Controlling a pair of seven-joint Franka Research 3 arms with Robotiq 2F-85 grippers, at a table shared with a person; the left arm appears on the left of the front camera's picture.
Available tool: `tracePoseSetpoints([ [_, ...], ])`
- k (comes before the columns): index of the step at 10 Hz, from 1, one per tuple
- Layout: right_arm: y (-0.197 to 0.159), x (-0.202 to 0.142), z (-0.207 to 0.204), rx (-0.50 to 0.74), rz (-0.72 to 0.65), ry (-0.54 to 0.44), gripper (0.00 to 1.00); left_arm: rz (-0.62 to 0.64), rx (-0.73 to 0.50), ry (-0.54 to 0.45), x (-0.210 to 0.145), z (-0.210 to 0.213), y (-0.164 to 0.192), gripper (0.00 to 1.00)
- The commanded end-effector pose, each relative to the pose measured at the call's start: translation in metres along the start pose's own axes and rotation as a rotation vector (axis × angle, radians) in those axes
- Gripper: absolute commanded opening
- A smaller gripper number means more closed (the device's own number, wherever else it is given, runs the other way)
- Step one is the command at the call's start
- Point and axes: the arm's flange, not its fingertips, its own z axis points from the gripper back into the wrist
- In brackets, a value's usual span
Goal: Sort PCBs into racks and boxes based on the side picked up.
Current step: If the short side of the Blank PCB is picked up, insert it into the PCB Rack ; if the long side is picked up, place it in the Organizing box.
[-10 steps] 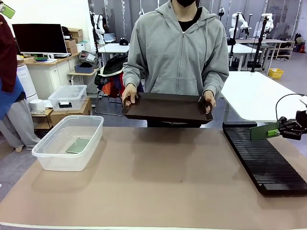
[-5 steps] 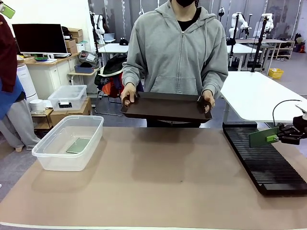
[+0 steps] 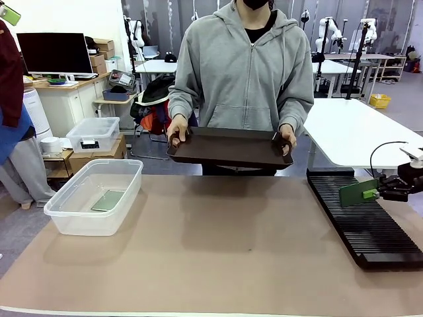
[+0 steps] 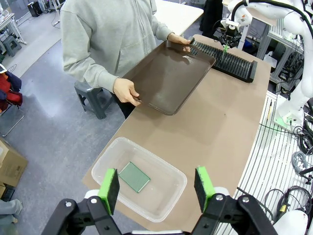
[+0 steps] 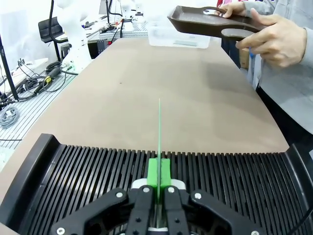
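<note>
Left gripper (image 4: 156, 188) hangs wide open and empty above the clear, round-rimmed plastic tub (image 3: 66, 201), where one thin flat green PCB (image 3: 108, 200) already lies on the floor. At table centre the person holds a smooth dark brown tray (image 3: 231, 148) off the surface. Right gripper (image 5: 157, 181) is clamped edge-on to the second PCB (image 3: 358, 193) above the ribbed black slotted rack (image 3: 370, 238); judged step: racking, which next needs the board's lower edge aligned with one narrow slot before descent.

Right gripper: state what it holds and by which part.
The right gripper is shut on a PCB, pinching one edge, board held on edge above the rack.
</note>
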Motion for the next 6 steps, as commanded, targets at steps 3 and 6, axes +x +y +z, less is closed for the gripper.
tracePoseSetpoints([
  [3, -0.0044, -0.0007, -0.0032, 0.037, -0.042, 0.043, 0.03, 0.01, 0.004, 0.001, 0.0002, -0.001, -0.0016, 0.83],
  [6, -0.0075, -0.0046, -0.0081, 0.043, -0.056, 0.061, 0.03, 0.01, 0.004, 0.001, 0.0002, -0.001, -0.0016, 0.83],
])
